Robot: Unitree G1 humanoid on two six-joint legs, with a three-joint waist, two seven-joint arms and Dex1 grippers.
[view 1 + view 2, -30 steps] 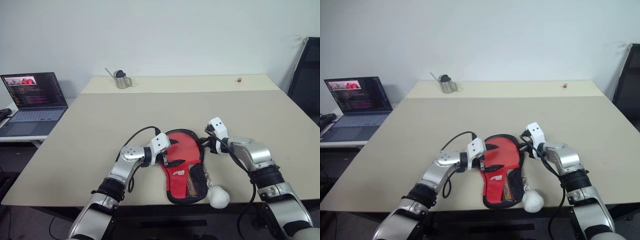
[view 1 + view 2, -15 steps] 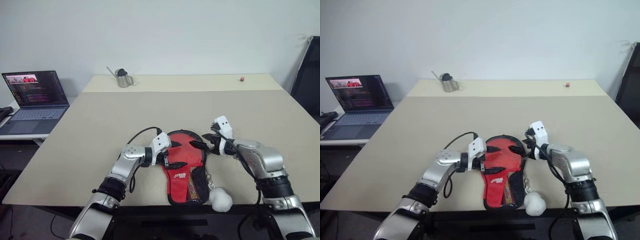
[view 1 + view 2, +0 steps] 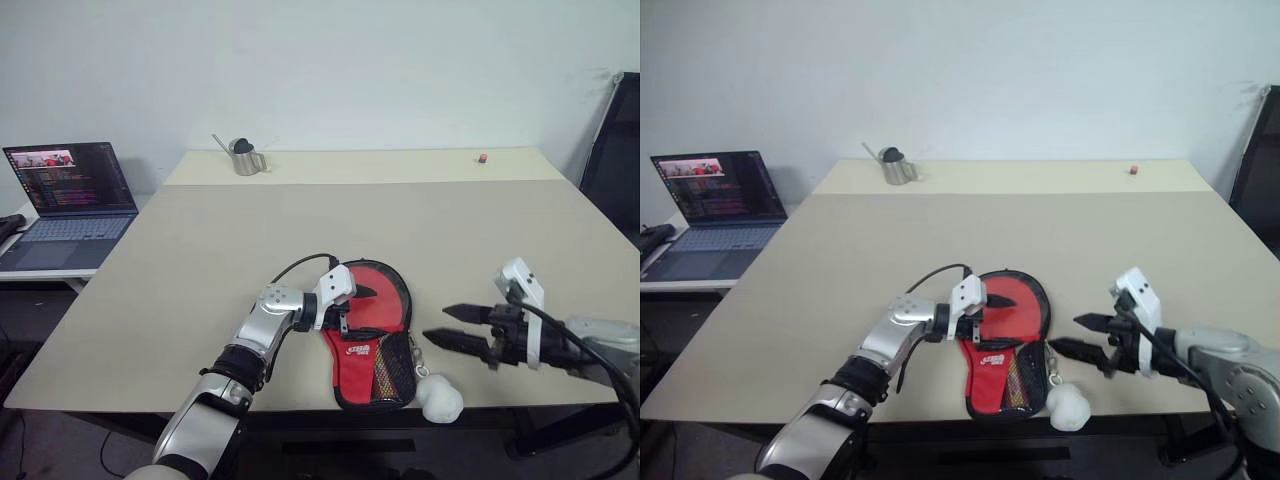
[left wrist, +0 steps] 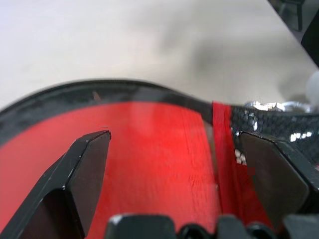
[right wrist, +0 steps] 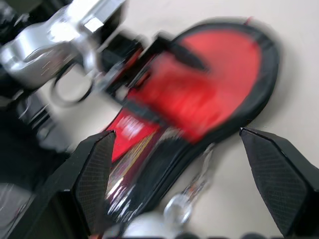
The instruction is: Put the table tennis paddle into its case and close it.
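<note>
We cannot see the table tennis paddle; the red case [image 3: 371, 325] lies flat near the front edge of the table [image 3: 300, 230], and it hides whatever is inside; its white logo is too small for us to read; our left gripper [image 3: 352, 308] rests over the case with fingers spread wide, gripping nothing; our right gripper [image 3: 441, 325] hangs beside the case, wide open and empty; the white pom-pom [image 3: 440, 399] sits by the case's narrow end.

Beige table [image 3: 200, 250] bears the case [image 3: 372, 335], metal pitcher [image 3: 242, 157].
</note>
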